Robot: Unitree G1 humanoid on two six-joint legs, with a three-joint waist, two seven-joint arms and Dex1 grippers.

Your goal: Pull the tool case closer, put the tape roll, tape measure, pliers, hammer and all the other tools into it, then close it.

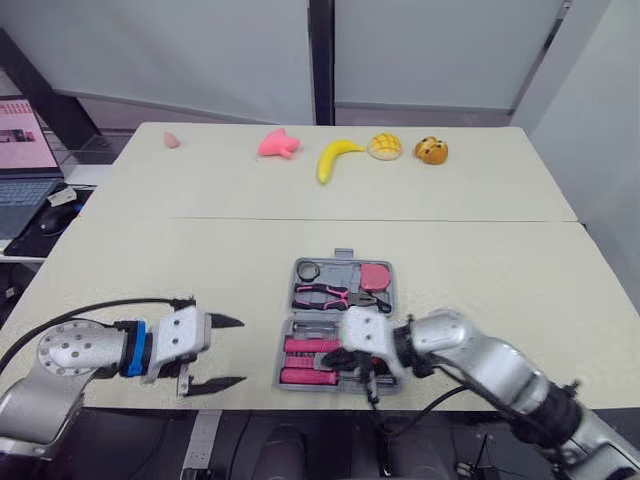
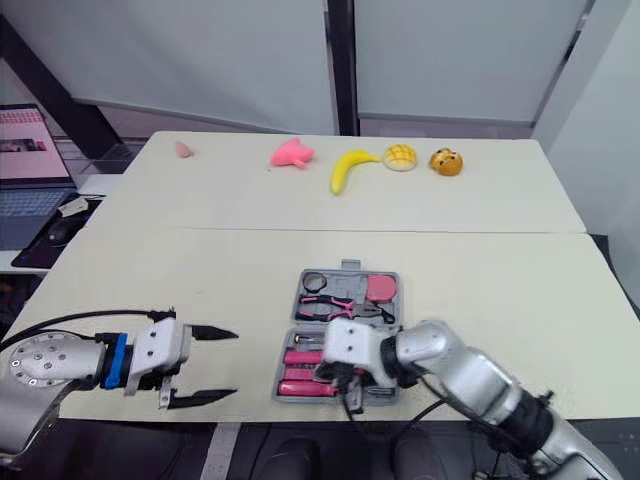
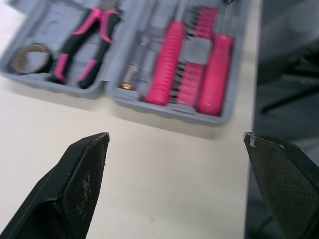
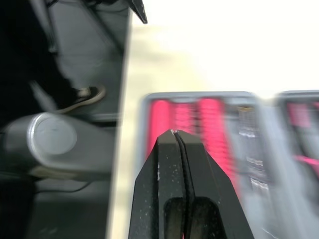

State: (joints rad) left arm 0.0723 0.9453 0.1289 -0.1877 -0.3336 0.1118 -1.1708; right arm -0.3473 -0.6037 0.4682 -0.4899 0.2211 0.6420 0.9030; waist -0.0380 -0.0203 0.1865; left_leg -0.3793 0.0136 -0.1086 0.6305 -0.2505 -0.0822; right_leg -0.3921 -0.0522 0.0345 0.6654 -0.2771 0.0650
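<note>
Left eye view, tool case [image 1: 335, 269] at table [image 1: 200, 270] edge, left pincer [image 1: 243, 351] agape

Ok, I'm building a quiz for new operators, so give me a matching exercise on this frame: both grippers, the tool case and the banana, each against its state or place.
Things:
1. left gripper
2. right gripper
3. tool case
4. banana

States or places:
A. at the far side of the table
B. lying open
C. shut tight
D. spread wide

Pairs: 1-D, 2-C, 3-B, 4-A.
</note>
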